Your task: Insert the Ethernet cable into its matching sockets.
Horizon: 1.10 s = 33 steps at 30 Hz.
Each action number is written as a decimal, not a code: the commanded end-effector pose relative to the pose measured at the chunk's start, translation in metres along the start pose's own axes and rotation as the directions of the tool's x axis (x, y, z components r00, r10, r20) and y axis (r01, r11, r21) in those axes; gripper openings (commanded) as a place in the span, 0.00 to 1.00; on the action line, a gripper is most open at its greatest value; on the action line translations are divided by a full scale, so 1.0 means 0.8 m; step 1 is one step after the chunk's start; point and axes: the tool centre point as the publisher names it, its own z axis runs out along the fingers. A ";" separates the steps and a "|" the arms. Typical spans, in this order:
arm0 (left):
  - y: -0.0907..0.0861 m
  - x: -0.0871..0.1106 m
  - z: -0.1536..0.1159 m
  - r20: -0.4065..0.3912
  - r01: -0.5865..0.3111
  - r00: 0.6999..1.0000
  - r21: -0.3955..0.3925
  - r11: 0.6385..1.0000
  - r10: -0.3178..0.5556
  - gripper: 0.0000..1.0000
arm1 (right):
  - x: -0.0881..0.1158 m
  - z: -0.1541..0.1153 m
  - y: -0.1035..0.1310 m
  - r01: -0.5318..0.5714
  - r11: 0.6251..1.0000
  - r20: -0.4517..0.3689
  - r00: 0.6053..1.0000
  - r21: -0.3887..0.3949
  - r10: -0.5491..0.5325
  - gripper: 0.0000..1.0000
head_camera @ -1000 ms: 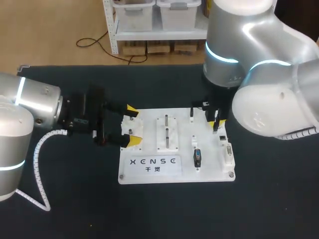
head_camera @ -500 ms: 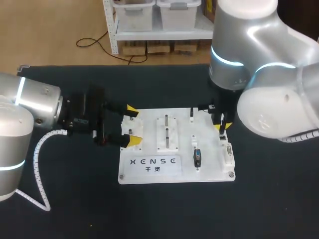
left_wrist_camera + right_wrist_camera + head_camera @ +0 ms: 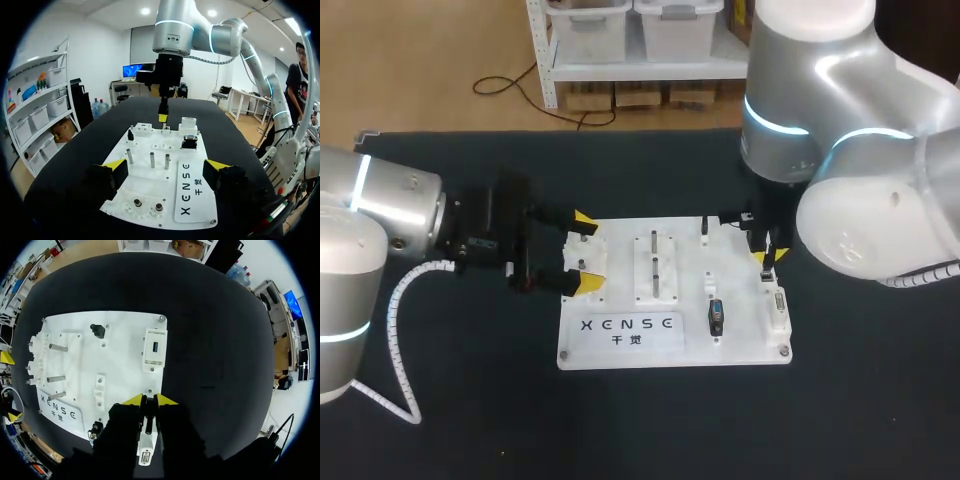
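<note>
On the black table: white board point(image 3: 745, 345) lying flat, fitted with upright pins, small blocks and several sockets.
Right gripper point(image 3: 149, 401): over the board's right edge, fingers pointing down, pinched almost together on a slim dark piece.
Ethernet cable point(image 3: 148, 416): taken to be that dark piece. Only a short stub visible between the yellow tips, no trailing lead in sight.
Socket block point(image 3: 145, 452): small white housing at the board's edge, seen between the right fingers just under the held piece. Contact between plug and opening impossible to make out.
Left gripper point(image 3: 582, 252): at the board's left edge, fingers spread wide and held above the board, clasping nothing. Idle, not steadying the board.
Done so far: cable in hand and brought above what looks like its socket.
Left to do: final lining-up, a straight push down until seated, then letting go. Any further socket implied by the task not identifiable.
Progress, as a judgement: well past the pick-up, at the threshold of insertion, nothing yet visibly seated.
Risk: a slight tilt of the plug could jam it on the housing's rim.
</note>
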 end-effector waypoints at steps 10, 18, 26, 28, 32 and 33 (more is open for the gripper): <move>-0.001 0.002 0.000 0.006 -0.003 1.000 -0.003 1.000 0.003 1.00 | 0.002 -0.002 0.003 0.007 1.000 0.005 1.000 -0.003 -0.007 0.00; -0.001 0.002 0.000 0.006 -0.003 1.000 -0.003 1.000 0.003 1.00 | 0.002 0.002 -0.001 0.004 1.000 -0.003 1.000 0.006 -0.004 0.00; -0.001 0.002 0.000 0.006 -0.003 1.000 -0.003 1.000 0.003 1.00 | 0.004 -0.002 0.002 0.006 1.000 -0.003 1.000 -0.005 -0.006 0.00; -0.001 0.002 0.000 0.006 -0.003 1.000 -0.003 1.000 0.003 1.00 | 0.004 -0.004 0.004 0.007 1.000 -0.001 1.000 -0.010 -0.007 0.00; -0.001 0.002 0.000 0.006 -0.003 1.000 -0.003 1.000 0.003 1.00 | 0.004 -0.004 0.004 0.011 1.000 0.000 1.000 -0.011 -0.011 0.00; -0.001 0.002 0.000 0.006 -0.003 1.000 -0.003 1.000 0.003 1.00 | 0.005 -0.004 0.003 0.011 1.000 0.000 1.000 -0.010 -0.011 0.00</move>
